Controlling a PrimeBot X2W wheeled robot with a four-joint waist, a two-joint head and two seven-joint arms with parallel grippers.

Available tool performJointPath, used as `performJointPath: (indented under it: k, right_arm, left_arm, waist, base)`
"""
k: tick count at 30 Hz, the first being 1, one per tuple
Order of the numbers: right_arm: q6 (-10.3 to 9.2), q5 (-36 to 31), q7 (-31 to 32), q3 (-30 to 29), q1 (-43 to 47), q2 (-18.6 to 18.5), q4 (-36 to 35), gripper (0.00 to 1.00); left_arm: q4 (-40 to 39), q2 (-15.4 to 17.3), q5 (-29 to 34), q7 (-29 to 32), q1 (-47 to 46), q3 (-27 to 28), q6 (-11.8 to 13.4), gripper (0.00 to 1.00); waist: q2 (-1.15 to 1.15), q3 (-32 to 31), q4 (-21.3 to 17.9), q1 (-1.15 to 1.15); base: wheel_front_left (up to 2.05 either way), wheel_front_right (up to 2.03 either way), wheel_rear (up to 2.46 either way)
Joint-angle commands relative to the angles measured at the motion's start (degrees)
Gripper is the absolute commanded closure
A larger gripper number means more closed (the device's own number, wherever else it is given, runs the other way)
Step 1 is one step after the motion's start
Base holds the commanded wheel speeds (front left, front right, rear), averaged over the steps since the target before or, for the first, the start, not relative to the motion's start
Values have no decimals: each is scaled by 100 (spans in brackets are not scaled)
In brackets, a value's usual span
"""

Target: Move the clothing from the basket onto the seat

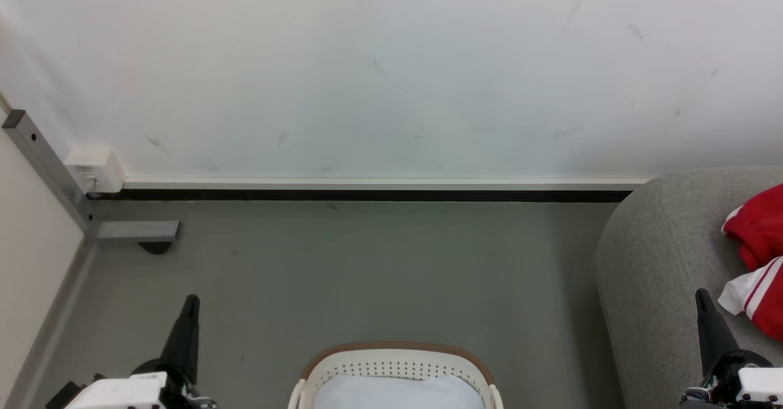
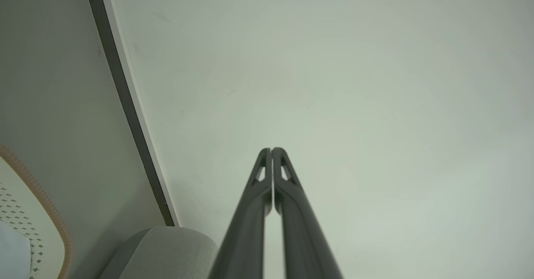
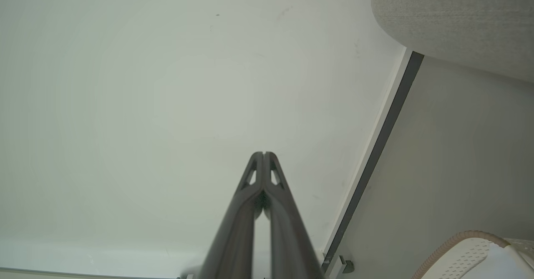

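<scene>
Red clothing (image 1: 761, 256) with white trim lies on the grey seat (image 1: 648, 262) at the right edge of the head view. The white perforated basket (image 1: 397, 367) with a brown rim stands on the floor at bottom centre; only its pale lining shows inside. My left gripper (image 1: 191, 302) is shut and held up at lower left, left of the basket. At lower right my right gripper (image 1: 701, 295) is shut, in front of the seat. In both wrist views the fingertips meet with nothing between them: left gripper (image 2: 271, 150), right gripper (image 3: 263, 154), each facing the white wall.
A white wall with a dark baseboard (image 1: 367, 195) runs across the back. A grey metal post (image 1: 43, 164) with a foot and a white wall box (image 1: 95, 167) stand at the left. Grey floor (image 1: 367, 274) lies between basket and wall. Seat corner (image 2: 162, 250), basket rim (image 3: 463, 239).
</scene>
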Motion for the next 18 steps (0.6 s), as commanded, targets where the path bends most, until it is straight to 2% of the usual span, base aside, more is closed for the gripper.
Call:
performJointPath:
  k: [1,18]
  right_arm:
    - [-12,-2,24,-24,40,1,-36,100]
    - [-12,-3,24,-24,40,1,-36,100]
  left_arm:
    - [-13,44,-69,31,-46,13,-11,100]
    - [-14,44,-70,30,-43,12,-10,100]
  waist:
    - [0,0,-1,0]
    - [0,0,-1,0]
  base:
    - [0,0,0]
    - [0,0,0]
